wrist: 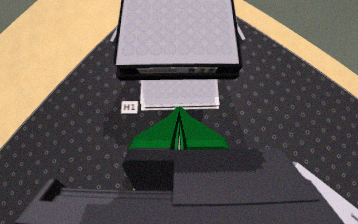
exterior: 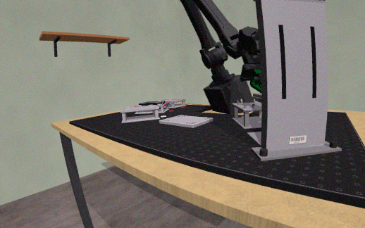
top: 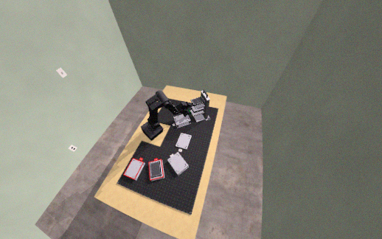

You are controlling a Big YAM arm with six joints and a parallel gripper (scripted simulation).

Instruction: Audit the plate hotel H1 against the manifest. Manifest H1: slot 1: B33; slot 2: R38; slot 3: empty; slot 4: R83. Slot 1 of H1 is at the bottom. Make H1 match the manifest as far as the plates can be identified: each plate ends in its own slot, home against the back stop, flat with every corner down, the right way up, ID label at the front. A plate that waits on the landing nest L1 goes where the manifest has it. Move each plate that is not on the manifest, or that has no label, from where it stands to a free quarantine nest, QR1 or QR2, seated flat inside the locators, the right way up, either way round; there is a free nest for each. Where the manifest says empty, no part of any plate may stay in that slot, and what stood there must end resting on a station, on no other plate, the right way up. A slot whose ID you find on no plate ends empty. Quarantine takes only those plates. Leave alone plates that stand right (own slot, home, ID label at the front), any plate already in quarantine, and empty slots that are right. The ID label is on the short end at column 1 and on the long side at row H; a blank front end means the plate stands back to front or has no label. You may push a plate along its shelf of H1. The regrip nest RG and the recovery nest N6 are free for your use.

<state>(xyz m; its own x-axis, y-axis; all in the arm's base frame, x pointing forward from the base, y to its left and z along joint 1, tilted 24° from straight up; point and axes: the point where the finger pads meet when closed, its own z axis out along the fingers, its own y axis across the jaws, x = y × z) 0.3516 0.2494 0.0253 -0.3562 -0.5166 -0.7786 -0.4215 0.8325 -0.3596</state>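
Observation:
The plate hotel H1 [top: 200, 107] stands at the far end of the black mat; in the exterior view its grey back panel [exterior: 293, 77] faces the camera. In the wrist view a plate with a dark front edge [wrist: 177, 37] sits on an upper shelf, and a lower grey shelf or plate [wrist: 179, 94] juts out beneath it, beside the H1 tag [wrist: 130, 106]. My gripper [wrist: 179, 111] has its green fingers shut with nothing between them. Its tips point at the front edge of the lower grey shelf or plate, just short of it. The label text is too small to read.
A low nest [top: 182, 120] stands beside the arm base. A flat grey nest [top: 183, 141] and a raised grey nest [top: 178, 164] lie mid-mat. Two red-framed quarantine nests are nearer: the left one [top: 134, 168] looks empty, the right one [top: 156, 170] holds a dark plate.

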